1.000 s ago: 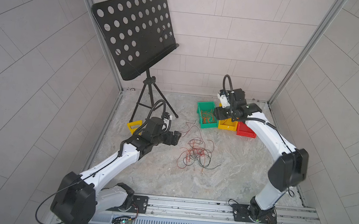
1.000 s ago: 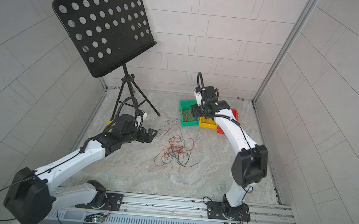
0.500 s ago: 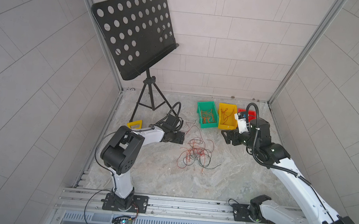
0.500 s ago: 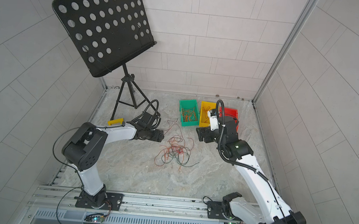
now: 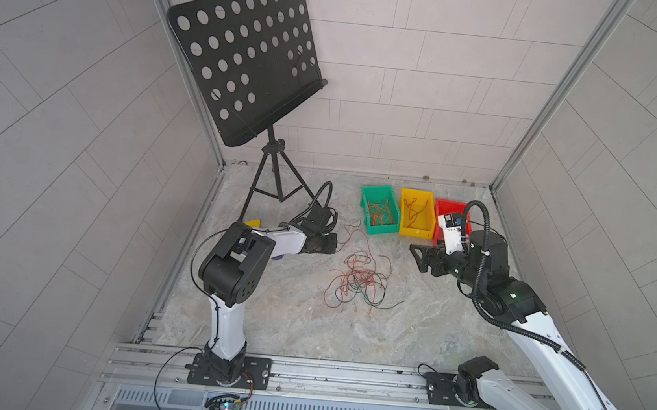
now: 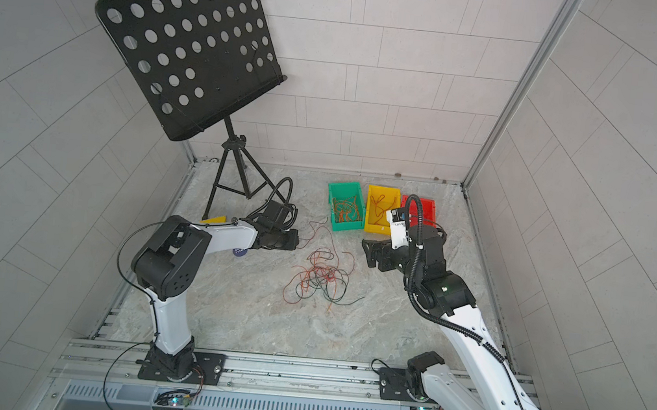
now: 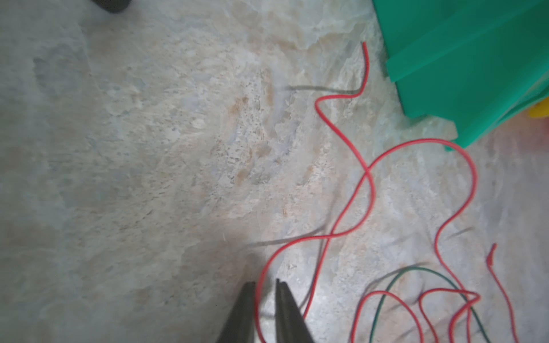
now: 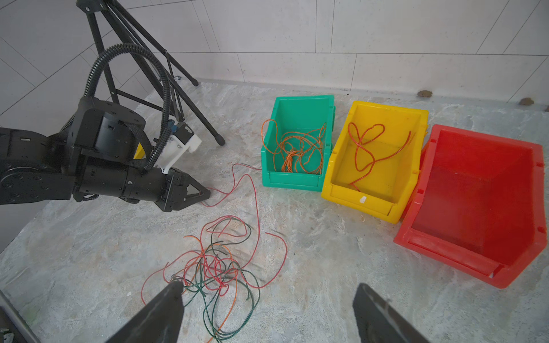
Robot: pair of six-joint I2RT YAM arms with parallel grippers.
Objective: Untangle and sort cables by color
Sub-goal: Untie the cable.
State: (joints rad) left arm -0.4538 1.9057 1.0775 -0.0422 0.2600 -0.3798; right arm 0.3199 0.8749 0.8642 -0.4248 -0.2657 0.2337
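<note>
Near the green bin [image 8: 292, 179], the left pincer [image 7: 264, 282] is pinching a red wire [image 7: 367, 173]; the right pincer [image 8: 267, 285] is gaping wide. Next, I think, comes pulling it out slowly.

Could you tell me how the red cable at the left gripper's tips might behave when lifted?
Probably floppy: the red cable lies in loose curves. Likely light, being thin. It seems to reach the tangle, so the left gripper may drag neighbours.

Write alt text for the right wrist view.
The left gripper pinches a red cable beside a tangle of red, orange and dark cables. A green bin, yellow bin and red bin stand beyond; the open right gripper is nearest.
</note>
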